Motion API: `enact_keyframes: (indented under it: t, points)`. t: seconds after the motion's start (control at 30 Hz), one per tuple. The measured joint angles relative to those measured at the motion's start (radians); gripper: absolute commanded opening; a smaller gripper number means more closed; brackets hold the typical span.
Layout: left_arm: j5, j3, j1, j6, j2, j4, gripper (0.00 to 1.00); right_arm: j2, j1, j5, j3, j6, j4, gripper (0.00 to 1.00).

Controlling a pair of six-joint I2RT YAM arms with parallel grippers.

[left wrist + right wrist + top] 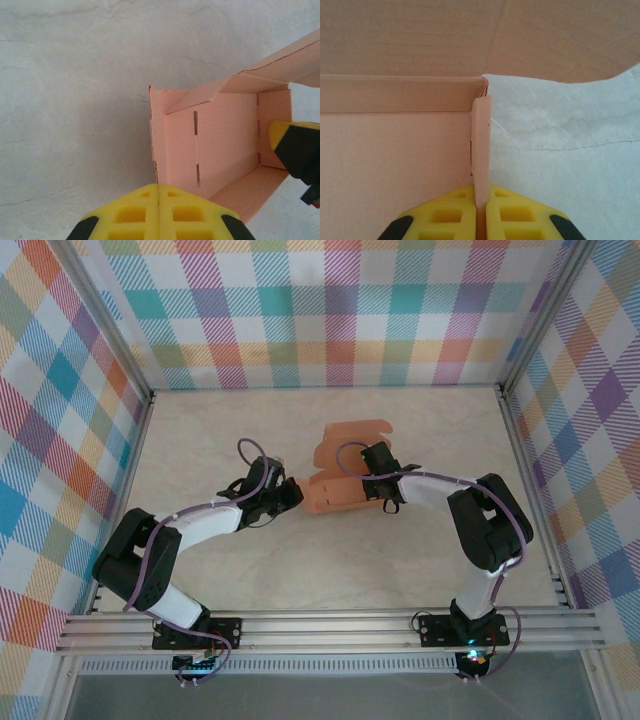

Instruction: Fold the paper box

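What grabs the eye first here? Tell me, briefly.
The salmon paper box, half folded with a flap up, sits mid-way on the pale table. The right gripper is shut on one thin side wall of it, while the left gripper is shut at its opposite end. Bright checked walls stand around.

Pale marbled table [200, 440], faint hairline veins. One salmon-orange paper box [340, 492] rests on it near centre, slightly toward 1 o'clock, its flap raised at 12 o'clock.
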Motion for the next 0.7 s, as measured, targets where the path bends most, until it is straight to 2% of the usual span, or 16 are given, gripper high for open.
enact_keyframes:
  t: [0.07,0.17,0.3,0.33,0.37,0.43,0.53,0.63,0.7]
  points:
    - [-0.010,0.003,0.000,0.001,0.015,-0.008,0.14,-0.005,0.000,-0.002,-0.005,0.003,0.000,0.10]
    - [-0.034,0.002,0.000,-0.004,0.022,-0.028,0.39,-0.012,0.000,0.004,-0.006,0.016,-0.012,0.10]
    - [-0.087,0.002,-0.002,0.003,0.002,-0.070,0.57,-0.015,0.000,0.017,-0.006,0.032,-0.031,0.10]
    - [-0.109,0.002,-0.004,0.008,-0.017,-0.091,0.68,-0.016,0.000,0.020,-0.006,0.036,-0.034,0.10]
    - [-0.133,0.002,-0.006,0.016,-0.044,-0.115,0.85,-0.016,-0.001,0.022,-0.007,0.041,-0.037,0.10]
    - [-0.173,0.002,-0.016,0.024,-0.104,-0.158,0.99,-0.018,0.000,0.024,-0.007,0.048,-0.041,0.10]
    - [-0.218,0.011,-0.045,0.011,-0.179,-0.213,1.00,-0.018,0.000,0.024,-0.006,0.051,-0.043,0.10]
    - [-0.243,0.027,-0.107,-0.061,-0.196,-0.244,1.00,-0.018,0.000,0.024,-0.006,0.051,-0.044,0.10]
    - [-0.241,0.040,-0.148,-0.131,-0.181,-0.259,0.87,-0.018,0.000,0.024,-0.006,0.051,-0.045,0.10]
